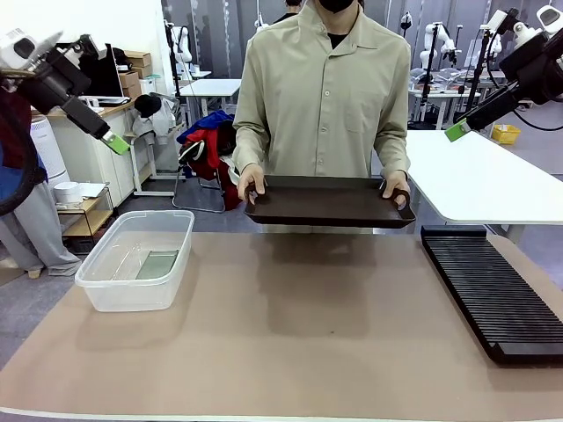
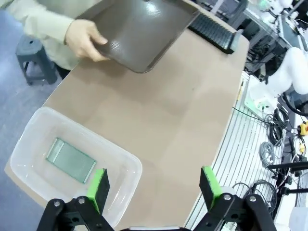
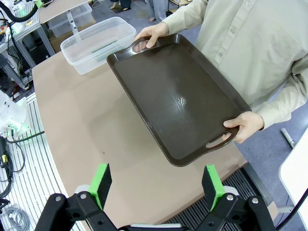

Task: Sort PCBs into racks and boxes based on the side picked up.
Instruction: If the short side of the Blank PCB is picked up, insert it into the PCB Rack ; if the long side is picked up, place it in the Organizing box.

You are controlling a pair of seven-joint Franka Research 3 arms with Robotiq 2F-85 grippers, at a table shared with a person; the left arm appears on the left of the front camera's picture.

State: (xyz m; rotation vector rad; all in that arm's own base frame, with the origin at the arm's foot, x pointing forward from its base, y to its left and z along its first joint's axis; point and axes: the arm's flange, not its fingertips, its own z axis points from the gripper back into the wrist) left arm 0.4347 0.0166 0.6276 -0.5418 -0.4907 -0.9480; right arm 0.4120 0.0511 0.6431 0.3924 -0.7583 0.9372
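Near the robot, the left gripper (image 2: 153,187) and right gripper (image 3: 156,185) hung high above the table (image 1: 290,343), both with jaws spread wide and empty. One PCB (image 2: 71,160) lay flat in the box (image 1: 97,286) on the left; the rack (image 1: 493,294) sat on the right. Farther off, a person held a bare tray (image 1: 330,204) by its handles. The board looked thin, stiff and light, probably best pinched by its edges.

Cut off by the right edge in the front view: part of the rack (image 1: 493,290). In the right wrist view, mostly hidden behind the right gripper (image 3: 156,185). Blurry through the box (image 1: 138,259) wall (cloudy plastic): one PCB (image 1: 157,263).
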